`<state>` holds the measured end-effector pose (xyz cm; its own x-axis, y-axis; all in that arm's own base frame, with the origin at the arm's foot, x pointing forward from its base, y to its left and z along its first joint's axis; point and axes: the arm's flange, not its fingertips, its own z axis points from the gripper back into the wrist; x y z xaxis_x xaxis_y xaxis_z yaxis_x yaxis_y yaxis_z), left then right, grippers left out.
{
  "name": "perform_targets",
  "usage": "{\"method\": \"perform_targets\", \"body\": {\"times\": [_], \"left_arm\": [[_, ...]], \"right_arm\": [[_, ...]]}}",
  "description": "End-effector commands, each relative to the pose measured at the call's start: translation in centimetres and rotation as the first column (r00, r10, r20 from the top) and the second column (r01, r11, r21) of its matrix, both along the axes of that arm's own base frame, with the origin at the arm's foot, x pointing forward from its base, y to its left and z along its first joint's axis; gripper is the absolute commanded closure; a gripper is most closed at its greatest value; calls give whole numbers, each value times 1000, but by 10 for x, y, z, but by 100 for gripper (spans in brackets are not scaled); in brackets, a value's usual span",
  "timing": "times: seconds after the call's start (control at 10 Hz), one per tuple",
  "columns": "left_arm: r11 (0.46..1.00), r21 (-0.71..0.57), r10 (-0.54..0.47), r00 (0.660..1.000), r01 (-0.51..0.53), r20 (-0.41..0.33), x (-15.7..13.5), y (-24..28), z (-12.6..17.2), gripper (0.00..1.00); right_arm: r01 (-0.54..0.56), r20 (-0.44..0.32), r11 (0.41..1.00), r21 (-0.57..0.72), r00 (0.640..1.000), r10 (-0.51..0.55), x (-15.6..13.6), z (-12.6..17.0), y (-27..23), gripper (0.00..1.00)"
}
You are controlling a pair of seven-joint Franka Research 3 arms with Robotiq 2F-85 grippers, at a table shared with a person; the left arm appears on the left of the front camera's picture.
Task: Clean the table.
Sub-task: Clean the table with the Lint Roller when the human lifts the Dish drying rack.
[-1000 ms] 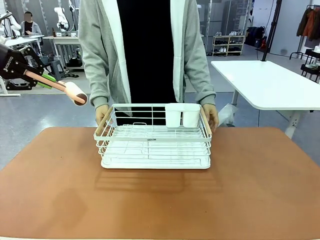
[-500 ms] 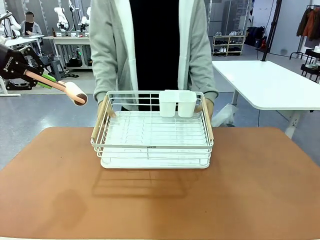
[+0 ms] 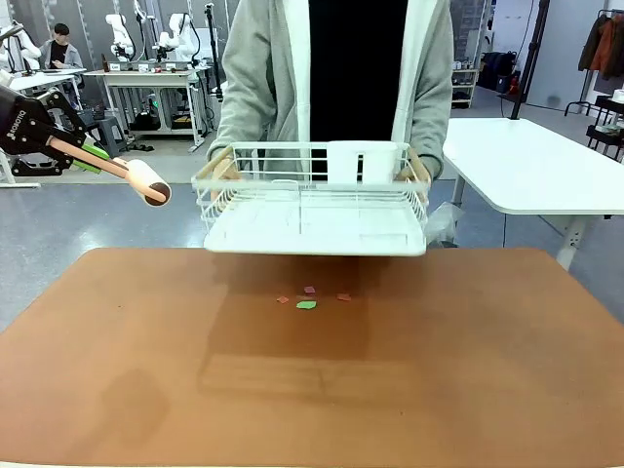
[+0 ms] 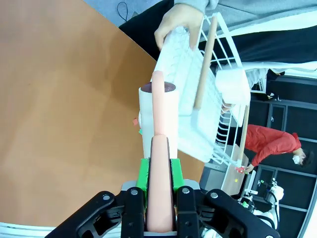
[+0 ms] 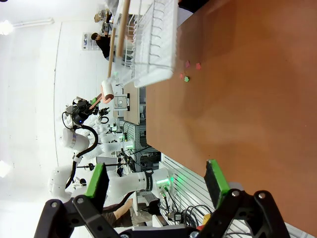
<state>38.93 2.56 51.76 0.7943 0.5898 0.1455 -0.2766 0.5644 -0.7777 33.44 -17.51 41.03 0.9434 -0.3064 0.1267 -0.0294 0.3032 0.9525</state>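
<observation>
The reddish-brown table (image 3: pixel 487 370) bears a few small scraps (image 3: pixel 306 304), one green and the others red, near its far middle. They also lie on the table (image 5: pixel 257 99) as scraps (image 5: pixel 185 77) in the right wrist view. My left gripper (image 3: pixel 86 154) hovers above the table's far left corner, shut on the pink handle of a lint roller (image 3: pixel 149 181). The left wrist view has the gripper (image 4: pixel 159 173) clamped on the lint roller (image 4: pixel 158 114), pointing toward the dish rack. My right gripper (image 5: pixel 156 178) stands open and holds nothing, well back from the scraps.
A person at the far side holds a white wire dish rack (image 3: pixel 312 210) in the air above the table's far edge, one hand (image 3: pixel 219 168) on each wooden handle. A white-topped table (image 3: pixel 526 156) stands at the back right.
The person has lifted the dish rack off the table and raised it toward their chest, uncovering the scraps beneath. My left arm and the lint roller have stayed still.
</observation>
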Motion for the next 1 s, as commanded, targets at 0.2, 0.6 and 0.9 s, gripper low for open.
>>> {"method": "perform_targets", "body": {"times": [0.2,0.6,0.9], "left_arm": [[1000,1,4,1000,-4,-2,0,0,1,100],[989,123,-82,997,82,-5,6,-6,17,79],[756,346,-511,831,556,-219,85,-36,56,79]], "right_arm": [[4,9,1000,18,1000,-4,-2,3,2,0],[4,9,1000,18,1000,-4,-2,3,2,0],[4,9,1000,18,1000,-4,-2,3,2,0]]}}
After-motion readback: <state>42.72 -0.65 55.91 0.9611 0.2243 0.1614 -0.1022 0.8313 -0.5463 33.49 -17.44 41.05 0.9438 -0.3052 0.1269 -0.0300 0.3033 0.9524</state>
